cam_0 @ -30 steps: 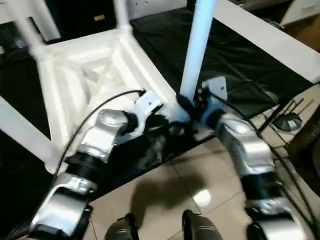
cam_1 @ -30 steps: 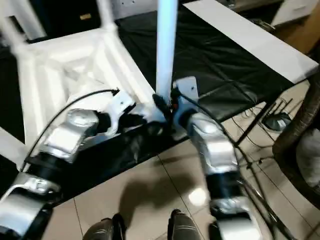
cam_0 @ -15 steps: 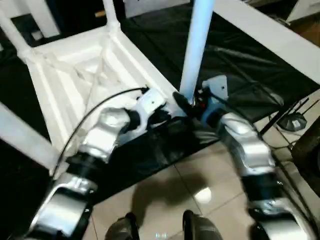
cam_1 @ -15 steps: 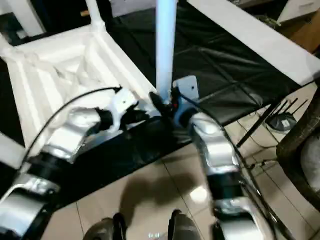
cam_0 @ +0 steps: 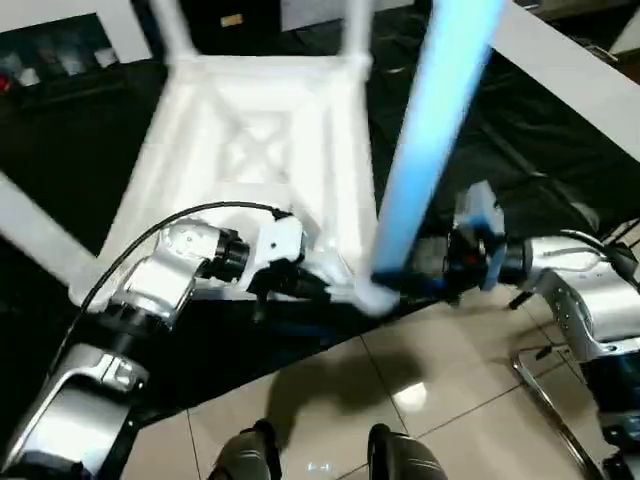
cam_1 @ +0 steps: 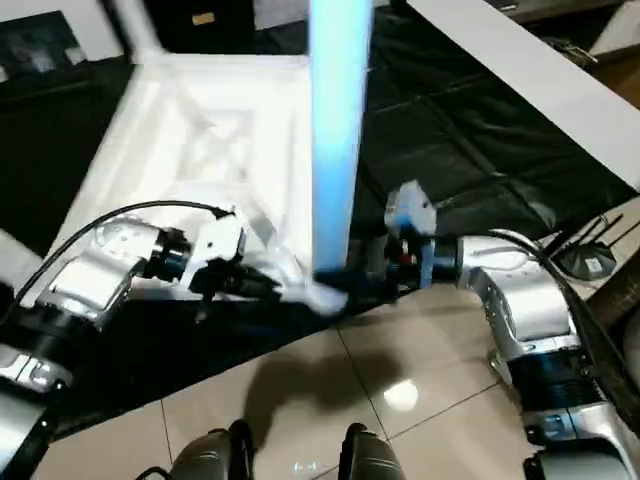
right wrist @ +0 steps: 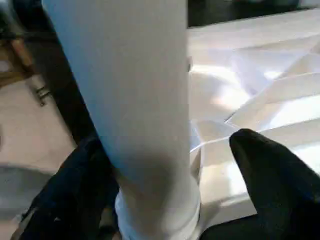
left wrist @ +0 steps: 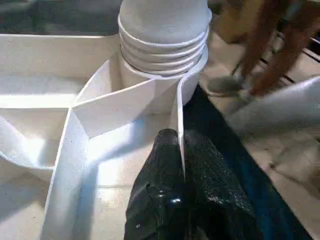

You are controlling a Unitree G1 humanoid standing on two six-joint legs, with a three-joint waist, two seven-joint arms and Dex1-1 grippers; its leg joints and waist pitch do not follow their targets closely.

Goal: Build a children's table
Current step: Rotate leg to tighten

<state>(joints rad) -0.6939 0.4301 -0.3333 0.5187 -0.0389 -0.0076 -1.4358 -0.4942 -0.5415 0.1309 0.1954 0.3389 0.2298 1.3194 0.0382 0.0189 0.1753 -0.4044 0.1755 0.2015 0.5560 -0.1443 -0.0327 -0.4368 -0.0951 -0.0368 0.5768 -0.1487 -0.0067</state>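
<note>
Nearest corner: one leg (cam_0: pixel 430 150) is seen standing upright in the round corner socket (left wrist: pixel 162 75) of the inverted table top (cam_0: pixel 260 150). In the left wrist view the ringed, flared end of the leg appears seated down into the socket; whether it is fully home cannot be told.

Left gripper (left wrist: pixel 181 150): fingers pressed together, pinching the thin edge wall of the top (left wrist: pixel 178 110) just beside that socket. The top is judged to be steadied by this grip.

Right gripper (right wrist: pixel 165 165): fingers (right wrist: pixel 270 170) stand spread on either side of the lower leg, one on each flank. Contact with the leg cannot be made out, so it is not recorded as clamped.

Farther back: the top lies underside-up on the black-covered work surface (cam_0: pixel 560 170), its near corner at the surface's edge over the tiled floor (cam_0: pixel 330 400). Ribs crossing in an X are noted across the underside. Two more white legs (cam_0: pixel 170 30) are seen rising at the far corners, and a fourth white bar (cam_0: pixel 40 240) crosses at the robot's left; its seating cannot be told.

Progress, as a judgement: leg fitting is late-stage. Left to do: confirm all legs are seated, then turn the table upright.

Appearance: all white plastic, the near leg tinted bluish, smooth and cylindrical.
</note>
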